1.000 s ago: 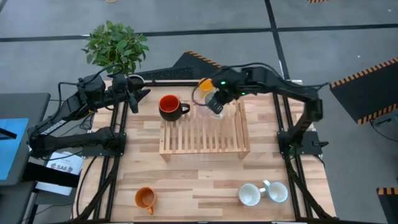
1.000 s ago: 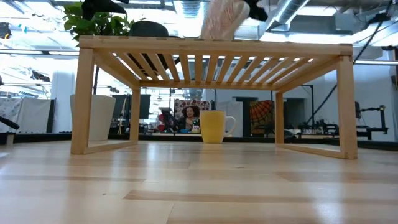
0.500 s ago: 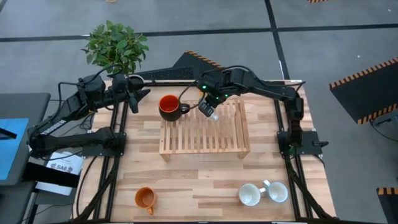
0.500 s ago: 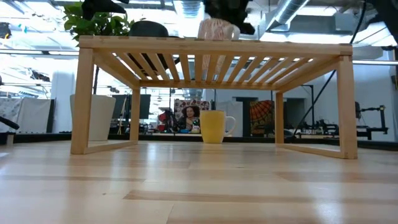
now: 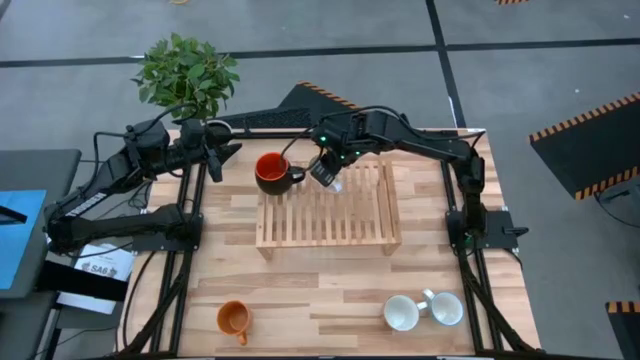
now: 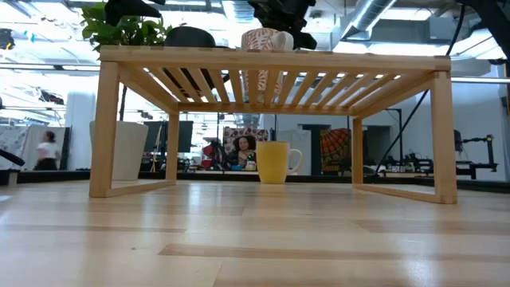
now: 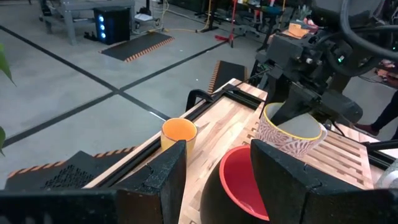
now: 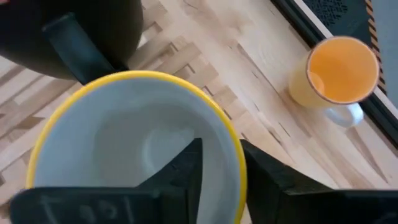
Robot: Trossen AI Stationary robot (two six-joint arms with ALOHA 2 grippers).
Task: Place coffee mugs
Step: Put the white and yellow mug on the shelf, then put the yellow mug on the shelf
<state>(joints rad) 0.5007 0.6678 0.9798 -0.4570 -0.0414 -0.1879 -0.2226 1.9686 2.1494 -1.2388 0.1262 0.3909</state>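
Right now a white patterned mug with a yellow rim [image 7: 290,129] is at the back edge of the slatted wooden rack [image 5: 330,212]. The right gripper has opened at its rim, with one finger inside the mug and one outside. In the low view the mug looks to be on the rack top or just above it; which one cannot be told. Since the gripper has opened, this mug is judged to be placed, and it has just been let go.

Just beside it, a red mug with a black handle [image 5: 272,172] is already set on the back left corner of the rack. That one seems done.

A yellow-orange mug [image 8: 336,71] is seen on the table behind the rack, near the table's back edge. It is not on the rack yet.

More mugs are left at the front of the table, well apart from the rack: a darker orange mug [image 5: 233,319] on the left side, and two white mugs [image 5: 422,311] touching each other on the right side.

The left gripper [image 5: 213,156] is parked by the back left corner of the table, with its fingers apart and nothing between them.
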